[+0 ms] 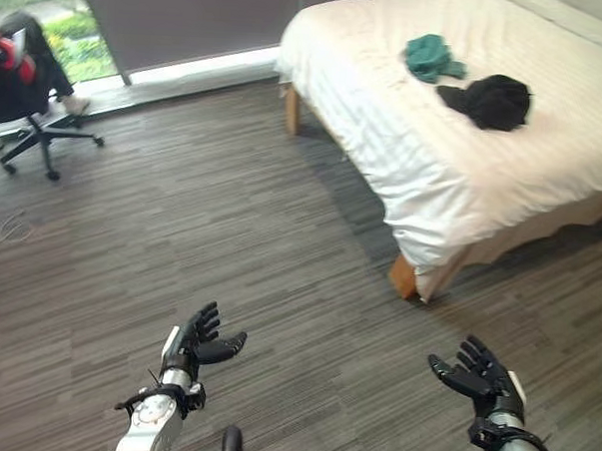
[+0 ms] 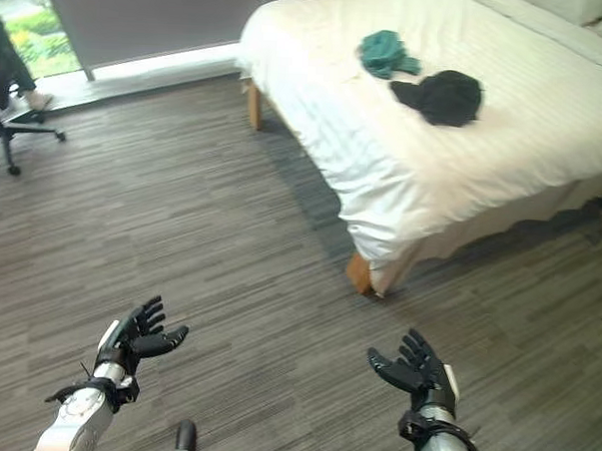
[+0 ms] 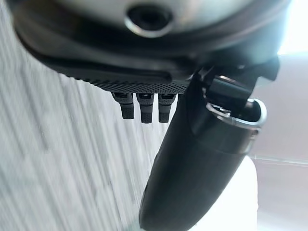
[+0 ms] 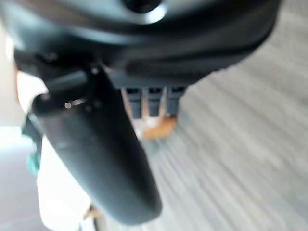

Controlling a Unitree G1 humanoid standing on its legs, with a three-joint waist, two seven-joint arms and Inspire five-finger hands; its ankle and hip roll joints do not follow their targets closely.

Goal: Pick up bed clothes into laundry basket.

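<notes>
Two crumpled garments are lying on the bed [image 1: 463,183], on its white striped sheet: a teal garment [image 1: 431,57] bunched into a small heap and, just beside it toward the bed's near side, a black garment [image 1: 491,100] lumped in a rounder pile. Both are sitting well apart from the hands. The left hand [image 1: 198,347] and the right hand [image 1: 482,378] are hovering well above the floor [image 1: 221,232], fingers spread wide and holding nothing. The left eye view is taking in an office chair [image 1: 31,104] with a seated person [image 1: 9,58] by the window; the right eye view is catching just its edge. The right wrist view is showing the bed's wooden leg [image 4: 159,127] past the straight fingers [image 4: 154,101]. The floor is running in grey-brown wood-look planks up to a bright window with a dark blind [image 1: 180,20].
</notes>
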